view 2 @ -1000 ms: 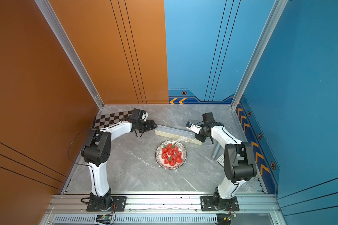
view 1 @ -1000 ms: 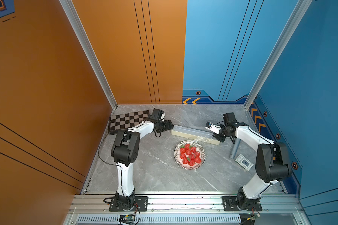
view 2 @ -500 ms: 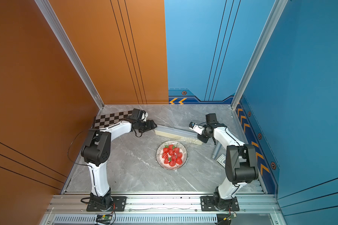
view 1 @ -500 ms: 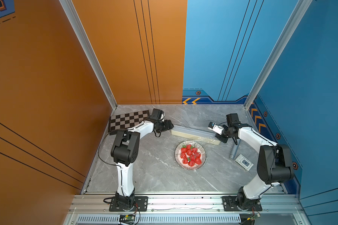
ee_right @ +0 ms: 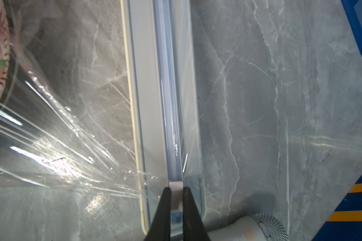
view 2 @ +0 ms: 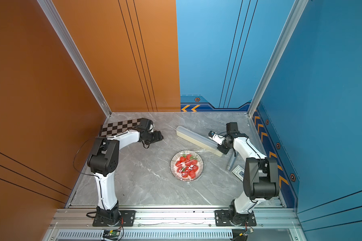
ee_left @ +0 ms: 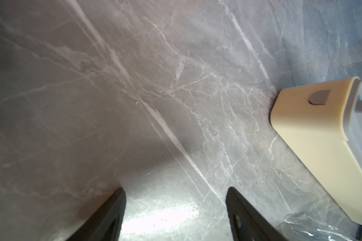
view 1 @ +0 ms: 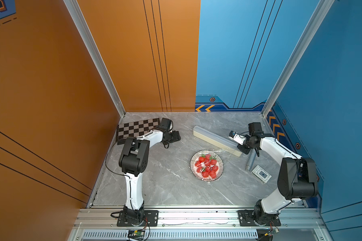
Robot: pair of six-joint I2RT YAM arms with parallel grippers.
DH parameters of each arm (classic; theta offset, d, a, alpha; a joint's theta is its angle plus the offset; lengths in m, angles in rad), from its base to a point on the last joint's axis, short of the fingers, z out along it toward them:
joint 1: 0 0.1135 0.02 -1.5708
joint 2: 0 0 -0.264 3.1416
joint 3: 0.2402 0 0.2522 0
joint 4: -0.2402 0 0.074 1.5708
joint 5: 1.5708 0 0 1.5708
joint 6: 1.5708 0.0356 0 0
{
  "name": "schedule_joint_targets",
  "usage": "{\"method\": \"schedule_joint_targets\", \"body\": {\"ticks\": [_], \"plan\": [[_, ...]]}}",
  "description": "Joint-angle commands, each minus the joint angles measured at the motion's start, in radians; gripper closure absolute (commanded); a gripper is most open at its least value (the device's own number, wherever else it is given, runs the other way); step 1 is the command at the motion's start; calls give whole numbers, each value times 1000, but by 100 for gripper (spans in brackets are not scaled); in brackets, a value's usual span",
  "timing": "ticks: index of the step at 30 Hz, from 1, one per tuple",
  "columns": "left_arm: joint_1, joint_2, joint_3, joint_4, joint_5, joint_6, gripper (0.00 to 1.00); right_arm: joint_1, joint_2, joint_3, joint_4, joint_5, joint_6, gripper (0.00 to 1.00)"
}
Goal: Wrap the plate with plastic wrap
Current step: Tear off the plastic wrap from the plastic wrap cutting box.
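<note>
Right of centre, right fingers (ee_right: pixel 164 210) pinch the cutter tab (ee_right: pixel 176 185), left fingers (ee_left: pixel 107 215) spread; sliding it should sever plastic wrap (ee_right: pixel 50 150).

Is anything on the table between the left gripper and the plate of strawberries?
Nothing visible. Only bare table lies between the left gripper, jaws open, and the plate; the dispenser box sits off that line.
</note>
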Motion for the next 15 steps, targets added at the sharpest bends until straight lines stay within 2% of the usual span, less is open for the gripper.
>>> {"method": "schedule_joint_targets", "body": {"ticks": [1,7,9,12,15], "plan": [[-19,-54,14,-88,-29,20,20,6,16,-18,-56,29,19,92],[-62,-124,80,-88,-54,41,18,5,-45,16,-12,-42,94,86],[-80,-140,104,-87,-68,62,17,1,-72,38,-5,-58,121,74],[-115,-143,161,-87,-82,99,15,-15,-104,66,20,-40,227,63],[-143,-113,228,-88,-101,116,7,-30,-142,79,44,-11,436,39]]}}
